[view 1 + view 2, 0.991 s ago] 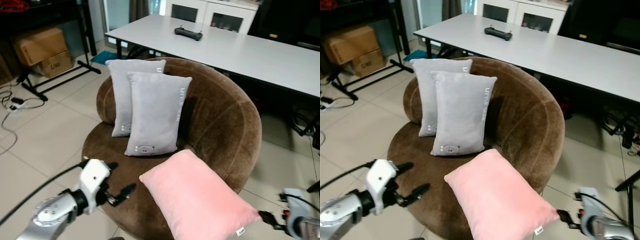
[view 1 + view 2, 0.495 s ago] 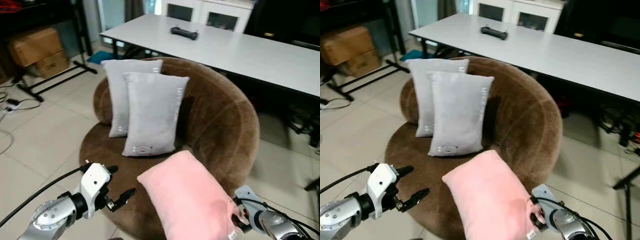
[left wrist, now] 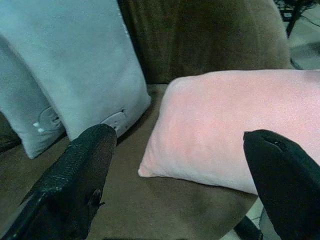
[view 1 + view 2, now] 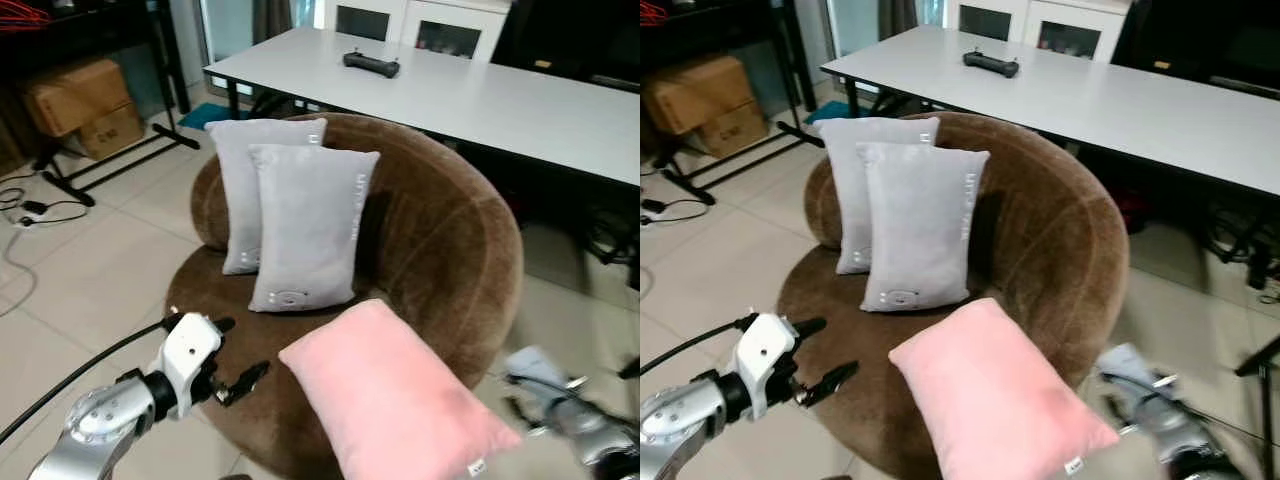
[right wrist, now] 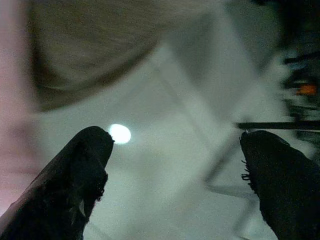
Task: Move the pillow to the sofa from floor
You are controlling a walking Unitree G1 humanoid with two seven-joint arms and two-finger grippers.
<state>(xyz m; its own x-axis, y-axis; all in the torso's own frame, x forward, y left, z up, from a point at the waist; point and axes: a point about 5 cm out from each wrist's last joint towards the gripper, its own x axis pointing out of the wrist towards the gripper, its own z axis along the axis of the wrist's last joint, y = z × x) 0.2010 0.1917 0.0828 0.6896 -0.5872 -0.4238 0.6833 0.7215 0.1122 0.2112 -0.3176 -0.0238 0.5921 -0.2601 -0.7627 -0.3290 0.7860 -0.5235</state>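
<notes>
Pink pillow [image 4: 395, 405] lies on brown sofa [image 4: 455, 250], lower center; left gripper [image 4: 232, 355] and blurred right gripper [image 5: 175, 165] both spread, empty.

The pink pillow [image 4: 395, 405] looks like soft, matt plush cloth, smooth and faintly fuzzy. The brown sofa [image 4: 455, 240] has a short velvety nap. Two grey pillows [image 4: 305, 225] seem to be matt suede-like fabric. The floor [image 4: 80, 260] is glossy pale tile. The left hand [image 3: 172, 190] has matt black, slightly grainy fingers, probably plastic.
</notes>
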